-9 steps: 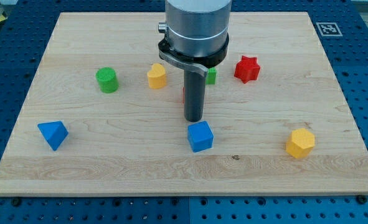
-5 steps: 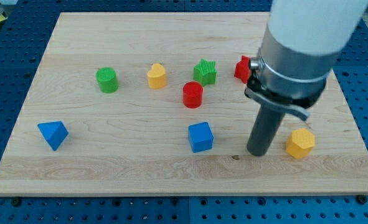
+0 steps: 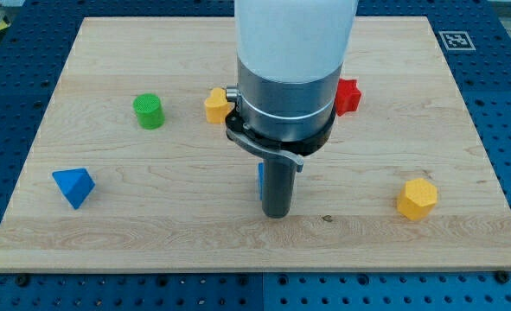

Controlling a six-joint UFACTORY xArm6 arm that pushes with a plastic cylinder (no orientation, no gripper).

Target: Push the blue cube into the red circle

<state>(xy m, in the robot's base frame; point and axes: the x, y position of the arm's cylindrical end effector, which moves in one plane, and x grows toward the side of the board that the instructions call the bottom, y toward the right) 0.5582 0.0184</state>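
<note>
My tip stands on the board below the view's centre. The blue cube is almost wholly hidden behind the rod; only a thin blue sliver shows at the rod's left edge, just above the tip. The red circle block is hidden behind the arm's body.
A green cylinder and a yellow block lie at the upper left, the yellow one partly covered by the arm. A red star peeks out at the arm's right. A blue pyramid lies at the left, a yellow hexagon at the right.
My tip has swung from above the blue cube out to the right, then back left to just below the cube. The arm now covers the cube, the red circle and the green block.
</note>
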